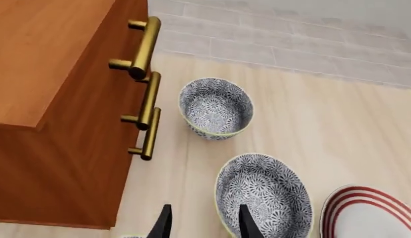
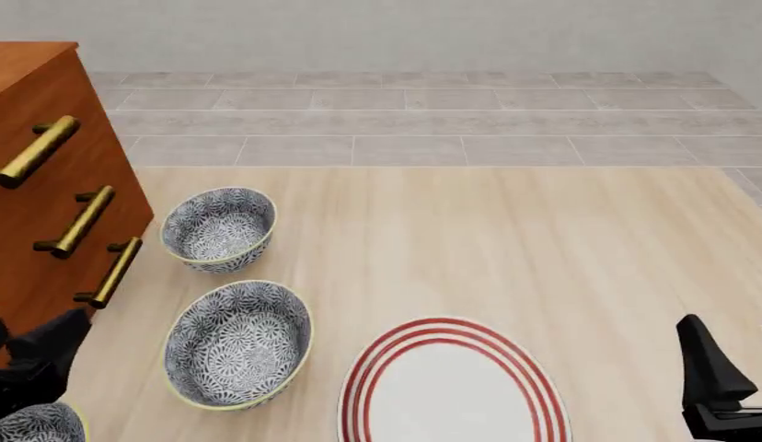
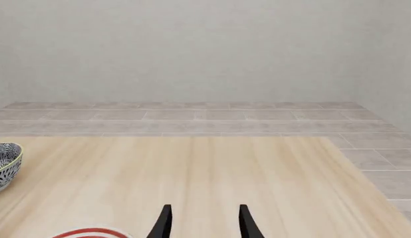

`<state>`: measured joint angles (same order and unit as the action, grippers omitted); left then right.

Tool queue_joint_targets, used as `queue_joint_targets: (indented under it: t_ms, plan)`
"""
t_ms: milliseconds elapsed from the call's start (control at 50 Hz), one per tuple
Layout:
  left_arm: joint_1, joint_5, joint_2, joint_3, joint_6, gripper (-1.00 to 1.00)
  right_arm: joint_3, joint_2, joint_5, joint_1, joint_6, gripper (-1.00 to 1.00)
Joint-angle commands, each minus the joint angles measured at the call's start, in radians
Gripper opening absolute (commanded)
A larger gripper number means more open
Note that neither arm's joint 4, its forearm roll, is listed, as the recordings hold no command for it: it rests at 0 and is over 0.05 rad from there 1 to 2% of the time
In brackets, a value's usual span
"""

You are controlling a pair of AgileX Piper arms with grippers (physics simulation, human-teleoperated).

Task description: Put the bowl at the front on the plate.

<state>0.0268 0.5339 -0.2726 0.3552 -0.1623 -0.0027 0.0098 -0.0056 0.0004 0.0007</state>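
Observation:
The bowl at the front (image 2: 31, 425) is cut off by the bottom left corner of the front view, patterned blue-grey and white with a yellow-green rim. My left arm (image 2: 25, 366) hangs just above and behind it. In the left wrist view my left gripper (image 1: 205, 208) is open and holds nothing, and only a sliver of a yellow-green rim (image 1: 131, 236) shows at the picture's edge. The white plate with red rings (image 2: 453, 387) lies at the front centre. My right gripper (image 2: 731, 336) is open and empty to the right of the plate.
Two more bowls of the same pattern stand behind the front one, a middle bowl (image 2: 238, 343) and a far bowl (image 2: 219, 227). A wooden drawer cabinet (image 2: 38, 184) with brass handles (image 2: 76, 221) fills the left side. Grey tiled floor (image 2: 418, 120) lies beyond the table.

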Motion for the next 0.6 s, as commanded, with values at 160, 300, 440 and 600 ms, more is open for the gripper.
queue_joint_targets:
  t_ms: [160,300,440,600]
  plan:
    - [0.015,0.375,0.003,0.191,-0.202,1.00,0.000,-0.001,0.001,0.000,0.000,1.00]
    - [-0.010,0.486,0.050,0.214,-0.225,1.00,0.000,-0.001,0.001,0.000,0.000,1.00]
    - [-0.071,0.527,0.074,0.177,-0.193,1.00,0.000,-0.001,0.001,0.000,0.000,1.00]
    - [-0.092,0.541,0.076,0.173,-0.188,1.00,0.000,-0.001,0.001,0.000,0.000,1.00]
